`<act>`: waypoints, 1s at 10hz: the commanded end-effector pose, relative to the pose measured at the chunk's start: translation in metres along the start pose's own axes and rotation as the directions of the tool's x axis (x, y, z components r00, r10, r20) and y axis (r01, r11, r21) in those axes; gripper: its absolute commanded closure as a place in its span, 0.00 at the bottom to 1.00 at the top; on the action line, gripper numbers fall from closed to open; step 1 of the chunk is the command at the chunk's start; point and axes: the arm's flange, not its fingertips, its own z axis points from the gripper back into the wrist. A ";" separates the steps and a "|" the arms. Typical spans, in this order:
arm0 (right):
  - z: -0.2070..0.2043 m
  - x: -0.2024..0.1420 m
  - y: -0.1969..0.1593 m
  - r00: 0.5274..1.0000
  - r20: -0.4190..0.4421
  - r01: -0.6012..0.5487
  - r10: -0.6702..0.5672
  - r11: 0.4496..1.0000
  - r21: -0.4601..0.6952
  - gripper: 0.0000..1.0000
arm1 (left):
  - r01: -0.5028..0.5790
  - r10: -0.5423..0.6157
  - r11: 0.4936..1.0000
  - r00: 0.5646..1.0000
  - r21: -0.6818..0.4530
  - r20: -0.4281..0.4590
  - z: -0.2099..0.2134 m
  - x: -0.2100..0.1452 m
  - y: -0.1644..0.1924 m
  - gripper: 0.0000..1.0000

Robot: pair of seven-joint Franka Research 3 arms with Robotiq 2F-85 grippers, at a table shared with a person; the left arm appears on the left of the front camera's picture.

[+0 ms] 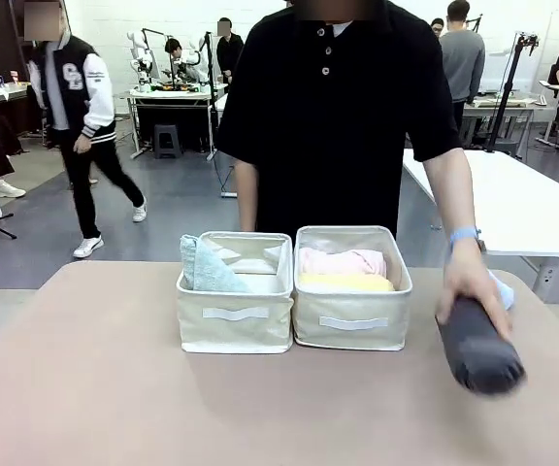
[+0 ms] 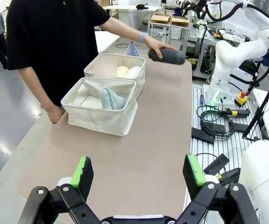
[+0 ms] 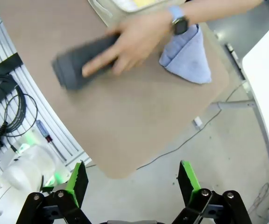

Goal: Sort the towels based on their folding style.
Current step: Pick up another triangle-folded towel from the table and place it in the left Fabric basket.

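Grey towel (image 1: 478, 354) at 4 o'clock off the right bin (image 1: 352, 325) is in the person's hand (image 1: 469, 286); my right gripper (image 3: 132, 179) and left gripper (image 2: 137, 175) are released, I'd wait, then pinch mid-roll.

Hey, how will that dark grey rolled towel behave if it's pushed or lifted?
Once laid on its side as a cylinder, the dark grey rolled towel probably rolls if nudged. Soft-looking cloth: likely squashes, maybe unrolls, when lifted.

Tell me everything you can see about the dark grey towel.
The dark grey towel is a rolled cylinder of soft-looking cloth, blurred in the front view. It is held over the right side of the table, one end pointing toward the robot. The person's hand grips its far end from above. The light blue towel sits just beyond that hand.
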 end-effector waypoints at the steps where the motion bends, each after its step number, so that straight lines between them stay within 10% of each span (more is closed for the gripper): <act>1: 0.000 -0.002 -0.006 0.999 -0.017 0.027 -0.027 1.000 -0.014 0.00 | 0.019 -0.019 1.000 1.000 0.001 0.020 0.002 0.000 0.000 0.00; 10: -0.154 0.104 -0.069 0.996 0.004 -0.090 0.090 0.990 0.105 0.00 | 0.019 -0.019 1.000 1.000 0.001 0.020 0.002 0.000 0.000 0.00</act>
